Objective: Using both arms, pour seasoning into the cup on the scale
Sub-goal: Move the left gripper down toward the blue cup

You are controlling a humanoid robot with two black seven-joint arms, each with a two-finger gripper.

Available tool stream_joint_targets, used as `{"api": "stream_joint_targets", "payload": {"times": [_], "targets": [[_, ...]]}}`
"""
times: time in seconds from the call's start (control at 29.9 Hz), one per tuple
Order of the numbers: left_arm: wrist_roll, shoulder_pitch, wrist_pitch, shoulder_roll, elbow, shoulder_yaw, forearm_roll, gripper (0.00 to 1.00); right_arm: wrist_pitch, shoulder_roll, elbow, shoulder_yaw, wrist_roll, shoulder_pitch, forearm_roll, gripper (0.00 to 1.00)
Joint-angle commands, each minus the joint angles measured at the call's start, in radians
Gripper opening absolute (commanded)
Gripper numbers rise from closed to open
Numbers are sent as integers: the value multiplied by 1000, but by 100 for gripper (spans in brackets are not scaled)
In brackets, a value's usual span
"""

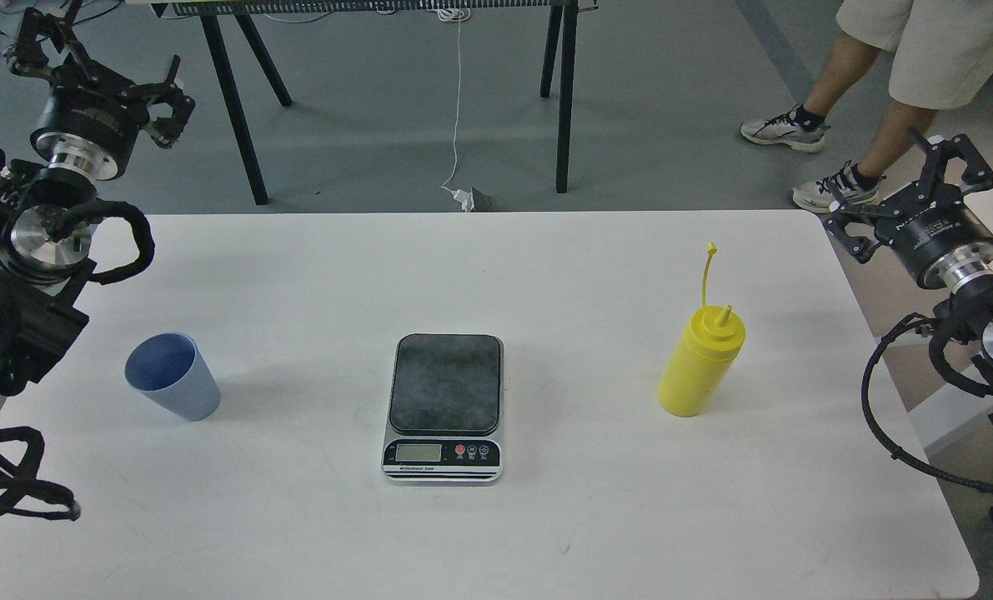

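The yellow seasoning bottle (701, 360) stands upright on the right of the white table, its cap strap sticking up. The light-blue cup (173, 376) stands upright on the left of the table. The scale (445, 404) lies between them near the middle, its dark plate bare. My left gripper (96, 54) is open and empty, raised beyond the table's far left corner, well above and behind the cup. My right gripper (909, 187) is open and empty at the table's far right edge, right of and behind the bottle.
The white table (546, 275) has rounded corners. A black-legged stand (238, 108) and a white cable (458, 100) are on the floor behind it. A person's legs and shoes (830, 125) are at the back right, close to my right gripper.
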Motion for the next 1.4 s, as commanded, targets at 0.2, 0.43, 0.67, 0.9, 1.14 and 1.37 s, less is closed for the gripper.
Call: {"api": "stream_joint_targets", "payload": {"times": [0.2,0.43,0.67,0.9,1.14,1.37], "targets": [[-5,-184,0,171,-2,164,584,100,0,2,9,0,1,0,2,99],[-5,-192,0,237,-37,165,937,100,0,4,15,0,-1,0,3,99],[-24,-129,0,355,-192,217,1213,100,0,-2,17,-1,-4,1,3,99],[-200,-103,0,480,-398,441,1475,100,0,-4,14,-1,-4,0,3,99],[-232,-106,0,516,-501,648,1862,100,0,2,9,-1,-4,-5,2,99],[-232,-108,0,520,-518,730,1894,100,0,2,3,-1,-4,-9,2,99]]}}
